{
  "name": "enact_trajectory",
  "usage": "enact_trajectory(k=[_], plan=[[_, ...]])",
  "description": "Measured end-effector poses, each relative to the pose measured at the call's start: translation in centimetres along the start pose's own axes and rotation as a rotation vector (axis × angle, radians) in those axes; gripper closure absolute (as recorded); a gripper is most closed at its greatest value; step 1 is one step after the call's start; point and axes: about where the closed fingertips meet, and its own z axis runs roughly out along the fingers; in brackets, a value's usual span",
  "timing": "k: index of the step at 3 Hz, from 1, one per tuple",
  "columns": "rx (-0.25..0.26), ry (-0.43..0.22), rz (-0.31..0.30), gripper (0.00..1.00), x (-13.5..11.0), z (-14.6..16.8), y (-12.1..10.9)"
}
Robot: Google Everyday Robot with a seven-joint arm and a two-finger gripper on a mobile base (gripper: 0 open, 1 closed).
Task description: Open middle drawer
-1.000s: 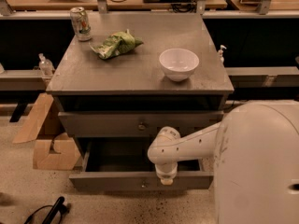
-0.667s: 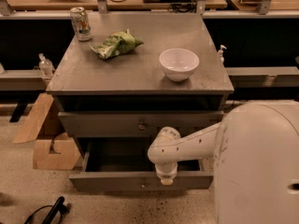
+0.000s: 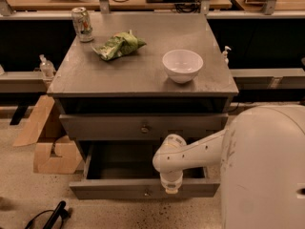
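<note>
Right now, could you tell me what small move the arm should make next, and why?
Probably lift the gripper straight up, clear of the pulled-out drawer. Its front already stands well out from the cabinet, its inside showing, and the gripper sits at that front, just beside the knob.

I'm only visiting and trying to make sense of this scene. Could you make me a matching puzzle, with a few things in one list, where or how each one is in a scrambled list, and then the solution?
Things:
1. soda can
2. white bowl
3. middle drawer
4. gripper

Places or states:
A. pulled out from the cabinet, open
B. back left corner of the cabinet top
C. low, at the pulled-out front's upper edge, just right of its knob
D. right part of the cabinet top, standing upright

Pairs: 1-B, 2-D, 3-A, 4-C.
</note>
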Motion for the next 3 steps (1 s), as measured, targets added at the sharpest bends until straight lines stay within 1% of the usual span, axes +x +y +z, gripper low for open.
enact_trajectory(k=[2,3], plan=[[0.0,0.0,0.0,1.0,0.0,0.0,0.0],[-0.023,0.001,-0.008,1.0,0.1,0.1,1.1]])
